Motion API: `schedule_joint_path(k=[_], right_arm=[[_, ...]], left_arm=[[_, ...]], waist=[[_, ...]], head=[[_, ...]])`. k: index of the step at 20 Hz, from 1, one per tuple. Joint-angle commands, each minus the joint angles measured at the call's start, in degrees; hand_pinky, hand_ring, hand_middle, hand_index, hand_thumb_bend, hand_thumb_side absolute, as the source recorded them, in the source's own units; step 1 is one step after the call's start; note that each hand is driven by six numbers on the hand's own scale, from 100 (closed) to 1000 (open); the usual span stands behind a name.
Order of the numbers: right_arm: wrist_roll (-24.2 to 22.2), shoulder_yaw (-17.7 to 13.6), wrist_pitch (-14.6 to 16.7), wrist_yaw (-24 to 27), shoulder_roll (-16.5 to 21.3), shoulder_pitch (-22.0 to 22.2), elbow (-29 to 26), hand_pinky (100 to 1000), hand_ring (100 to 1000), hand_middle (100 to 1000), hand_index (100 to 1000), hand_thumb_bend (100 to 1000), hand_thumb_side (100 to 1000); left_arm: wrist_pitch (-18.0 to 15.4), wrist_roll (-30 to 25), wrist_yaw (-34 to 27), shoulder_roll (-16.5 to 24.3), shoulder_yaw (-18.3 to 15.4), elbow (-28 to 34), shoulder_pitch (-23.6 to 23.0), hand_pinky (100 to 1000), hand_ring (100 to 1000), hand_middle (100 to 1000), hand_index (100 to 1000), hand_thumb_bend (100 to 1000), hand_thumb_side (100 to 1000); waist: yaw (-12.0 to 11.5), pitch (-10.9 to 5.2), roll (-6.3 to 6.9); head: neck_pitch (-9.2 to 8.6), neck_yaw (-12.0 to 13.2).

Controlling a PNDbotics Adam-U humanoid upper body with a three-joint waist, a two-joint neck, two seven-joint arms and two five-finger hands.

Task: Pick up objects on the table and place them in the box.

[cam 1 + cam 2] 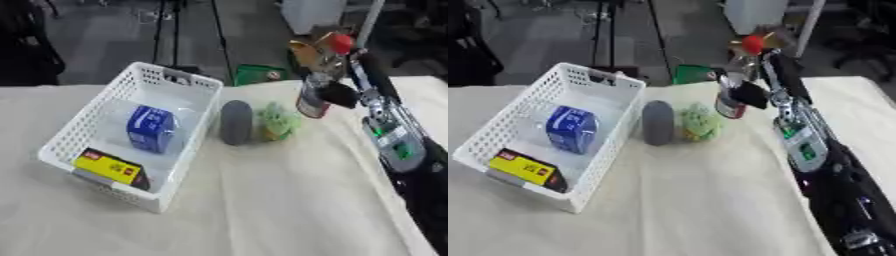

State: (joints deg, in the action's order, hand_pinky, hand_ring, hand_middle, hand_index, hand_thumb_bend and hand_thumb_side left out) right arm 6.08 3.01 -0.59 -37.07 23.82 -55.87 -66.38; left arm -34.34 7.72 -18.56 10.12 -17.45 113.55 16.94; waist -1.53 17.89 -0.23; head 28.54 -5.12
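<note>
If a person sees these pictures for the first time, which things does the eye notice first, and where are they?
First comes the white basket on the table's left, holding a blue-labelled clear bottle and a yellow and black pack. Next is the right hand on the right, curled around a red-labelled can above the cloth. Between them a grey oval object and a green bundle lie beside the basket.

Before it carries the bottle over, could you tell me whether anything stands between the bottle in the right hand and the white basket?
Yes: the grey oval object and the green item lie between the bottle in the right hand and the basket.
</note>
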Motion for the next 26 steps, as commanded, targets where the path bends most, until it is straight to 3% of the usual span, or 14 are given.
schedule_joint_path(k=[1, 10, 14, 18, 26], right_arm=[[-0.80, 1.39, -0.19, -0.55, 0.27, -3.45, -2.28, 905, 869, 315, 596, 360, 624], [-2.68, 5.07, -0.03, -1.01, -2.40, -10.77, -1.39, 900, 865, 318, 594, 334, 654], [-2.96, 7.30, -1.38, -1.06, -4.90, -14.05, -2.01, 898, 862, 319, 593, 321, 672], [-3.01, 9.33, -2.88, -1.82, -10.02, -17.26, -2.84, 896, 859, 319, 591, 312, 687], [-2.90, 9.66, -3.30, -4.81, -17.06, -19.36, -0.25, 898, 860, 314, 591, 327, 673]], left_arm=[[0.28, 0.01, 0.02, 0.87, 0.13, 1.04, 0.20, 718, 690, 781, 732, 100, 679], [0.54, -0.12, -0.17, 0.92, 0.34, 1.04, 0.10, 718, 691, 781, 732, 100, 679], [0.66, -0.18, -0.30, 0.91, 0.45, 1.04, 0.02, 718, 691, 781, 732, 100, 679], [0.84, -0.31, -0.53, 0.77, 0.68, 1.04, -0.01, 718, 691, 781, 733, 100, 680], [0.96, -0.55, -0.90, 0.53, 0.88, 1.04, 0.03, 718, 691, 781, 732, 100, 680]], waist=[[-0.15, -1.63, -0.11], [-0.48, -2.03, -0.40], [-0.72, -2.34, -0.50], [-1.33, -2.64, -0.53], [-2.01, -2.74, -0.44]], head=[[0.42, 0.08], [0.94, 0.17], [1.41, 0.31], [1.80, 0.00], [2.00, -0.55]])
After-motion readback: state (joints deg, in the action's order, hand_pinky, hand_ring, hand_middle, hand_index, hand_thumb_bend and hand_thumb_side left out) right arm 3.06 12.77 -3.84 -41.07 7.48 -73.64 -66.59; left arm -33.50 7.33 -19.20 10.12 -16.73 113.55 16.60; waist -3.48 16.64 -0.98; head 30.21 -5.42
